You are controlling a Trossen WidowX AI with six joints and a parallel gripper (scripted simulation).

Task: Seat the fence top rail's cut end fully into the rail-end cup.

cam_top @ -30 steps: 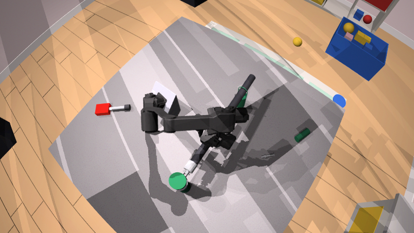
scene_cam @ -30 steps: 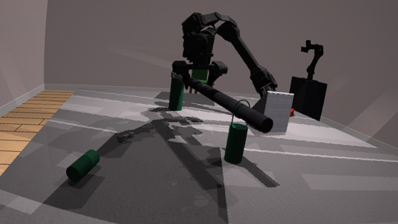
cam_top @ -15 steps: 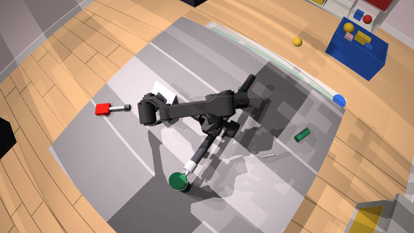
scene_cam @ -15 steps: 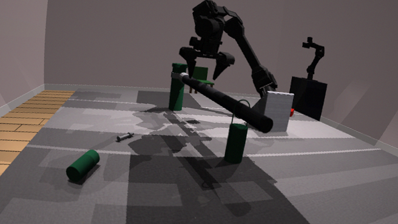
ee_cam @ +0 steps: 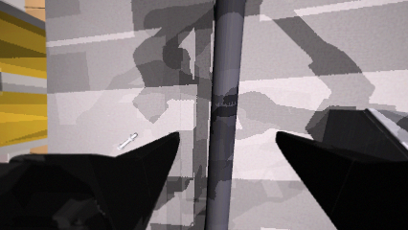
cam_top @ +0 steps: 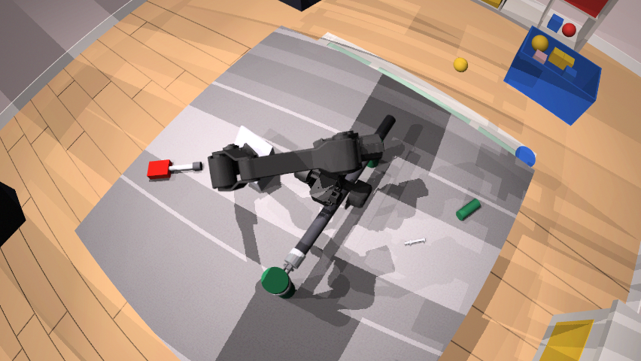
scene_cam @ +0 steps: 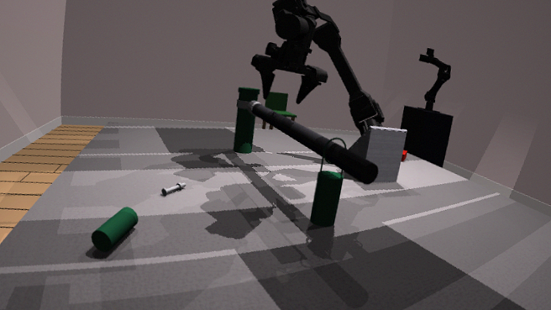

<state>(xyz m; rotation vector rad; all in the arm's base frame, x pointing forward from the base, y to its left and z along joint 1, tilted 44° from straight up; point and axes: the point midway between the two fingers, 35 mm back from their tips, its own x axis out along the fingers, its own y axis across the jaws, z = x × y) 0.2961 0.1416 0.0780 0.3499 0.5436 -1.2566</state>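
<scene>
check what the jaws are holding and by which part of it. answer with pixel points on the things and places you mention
Nothing is held; the open jaws hover above the long black cylindrical rail [cam_top: 317,226] [scene_cam: 295,129] [ee_cam: 226,72], clear of it.

We see crisp shadows and pale patches across the grey counter; the top view bows its edges, and the claw darkens the wrist view's lower corners.

Mauve walls enclose a plank floor; from above, a blue bin sits at two o'clock, a yellow ball nearby.
</scene>
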